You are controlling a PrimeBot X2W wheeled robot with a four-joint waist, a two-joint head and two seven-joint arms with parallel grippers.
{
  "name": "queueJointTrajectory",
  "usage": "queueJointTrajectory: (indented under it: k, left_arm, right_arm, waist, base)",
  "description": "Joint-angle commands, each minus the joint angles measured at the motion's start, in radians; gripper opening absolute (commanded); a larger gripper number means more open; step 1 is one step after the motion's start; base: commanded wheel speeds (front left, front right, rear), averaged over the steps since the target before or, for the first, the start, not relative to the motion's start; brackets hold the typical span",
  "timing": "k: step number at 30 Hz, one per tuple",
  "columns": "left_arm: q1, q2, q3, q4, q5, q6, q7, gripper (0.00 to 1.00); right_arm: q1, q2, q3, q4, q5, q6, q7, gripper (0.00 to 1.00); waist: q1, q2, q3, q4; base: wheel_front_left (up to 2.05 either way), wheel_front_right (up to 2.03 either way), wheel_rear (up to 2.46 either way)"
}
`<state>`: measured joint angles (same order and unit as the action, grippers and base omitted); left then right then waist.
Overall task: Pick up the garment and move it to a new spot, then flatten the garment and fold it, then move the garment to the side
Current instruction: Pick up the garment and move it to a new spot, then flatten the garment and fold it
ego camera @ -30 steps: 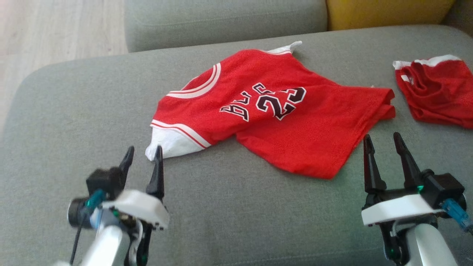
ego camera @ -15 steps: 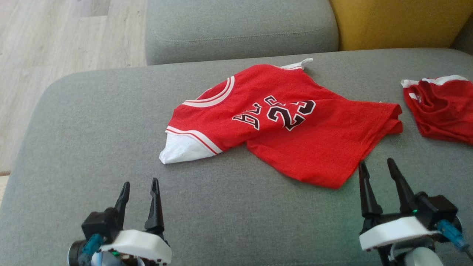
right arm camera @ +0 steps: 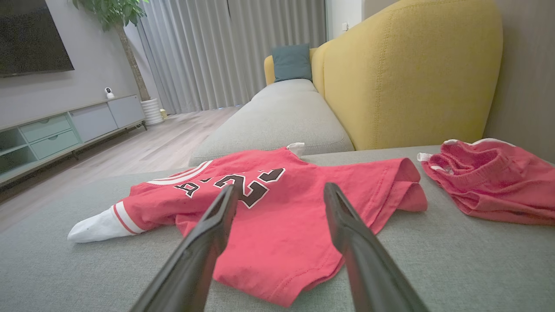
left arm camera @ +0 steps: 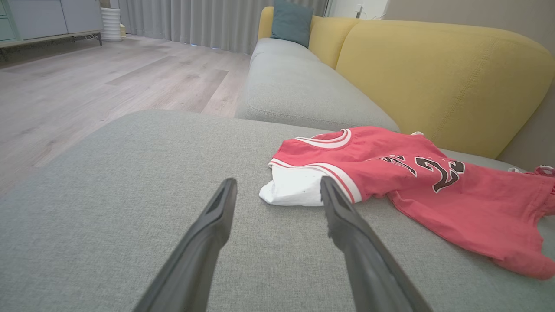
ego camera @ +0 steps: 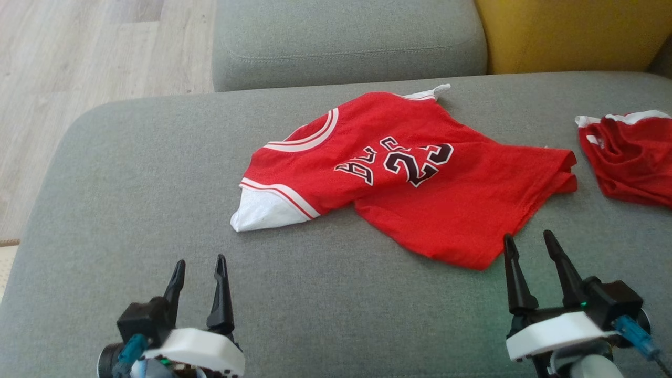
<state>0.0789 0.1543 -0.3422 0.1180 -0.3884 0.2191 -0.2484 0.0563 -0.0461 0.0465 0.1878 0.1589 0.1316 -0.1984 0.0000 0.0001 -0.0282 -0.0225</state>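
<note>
**Head view.** The whole picture has shifted downward since a second ago, so the camera has tilted. The red short-sleeved jersey with white trim and black lettering (ego camera: 420, 184) keeps the same outline. It lies at the middle of the grey fabric sofa cushion (ego camera: 131, 184), apart from a second, crumpled red garment (ego camera: 625, 157) at the right edge. Measured against the jersey, both arms have moved. The left gripper (ego camera: 200, 261) was just beside the white sleeve (ego camera: 262, 212) a second ago and now stands apart from it, with bare cushion between. The right gripper (ego camera: 527, 236) has drawn back a little and sits just beside the lower hem corner. Both pairs of long dark fingers are spread wide and carry nothing.

**Left wrist view.** The fingers stand apart over bare cushion and frame the white sleeve, which lies ahead of the tips, untouched. The jersey runs off to the right with its lettering uppermost.

**Right wrist view.** The spread fingers point toward the near hem. The right-hand end of the jersey lies doubled over in a soft roll, and the body is rumpled.

**Reading.** The jersey appears to lie free at its spot, with both arms backed off from it. The cloth is not flat and no fold has been made, so flattening is probably the next step. The sleeve and the hem corner are the nearest places to pinch.
</note>
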Motion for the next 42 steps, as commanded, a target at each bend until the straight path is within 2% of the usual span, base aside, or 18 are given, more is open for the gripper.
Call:
queueJointTrajectory:
  k: [1, 20, 25, 32, 42]
  left_arm:
    - [-0.031, 0.001, 0.036, -0.030, 0.011, -0.002, -0.012, 1.00]
    - [-0.035, 0.004, 0.034, -0.023, 0.009, 0.002, -0.013, 1.00]
    - [-0.046, 0.003, 0.027, -0.027, 0.014, 0.002, -0.012, 1.00]
    - [-0.085, -0.010, 0.007, -0.020, 0.023, -0.007, -0.013, 1.00]
    - [-0.126, -0.035, 0.001, 0.006, 0.033, -0.022, -0.013, 1.00]
  right_arm:
    - [-0.030, -0.004, 0.026, -0.027, 0.009, -0.001, -0.009, 1.00]
    - [-0.034, -0.004, 0.016, -0.022, 0.000, -0.001, -0.007, 1.00]
    - [-0.066, -0.004, -0.045, -0.006, -0.038, -0.001, 0.020, 1.00]
    - [-0.205, -0.004, -0.170, 0.110, -0.117, -0.001, 0.124, 1.00]
    - [-0.369, -0.004, -0.268, 0.370, -0.128, -0.001, 0.264, 1.00]
  waist:
    - [0.0000, -0.0001, 0.001, 0.000]
    - [0.0000, -0.0001, 0.021, 0.003]
    - [0.0000, -0.0001, 0.056, 0.007]
    - [0.0000, -0.0001, 0.141, 0.034]
    - [0.0000, -0.0001, 0.217, 0.093]
  base:
    - [0.00, 0.00, 0.00]
    - [0.00, 0.00, 0.00]
    - [0.00, 0.00, 0.00]
    - [0.00, 0.00, 0.00]
    - [0.00, 0.00, 0.00]
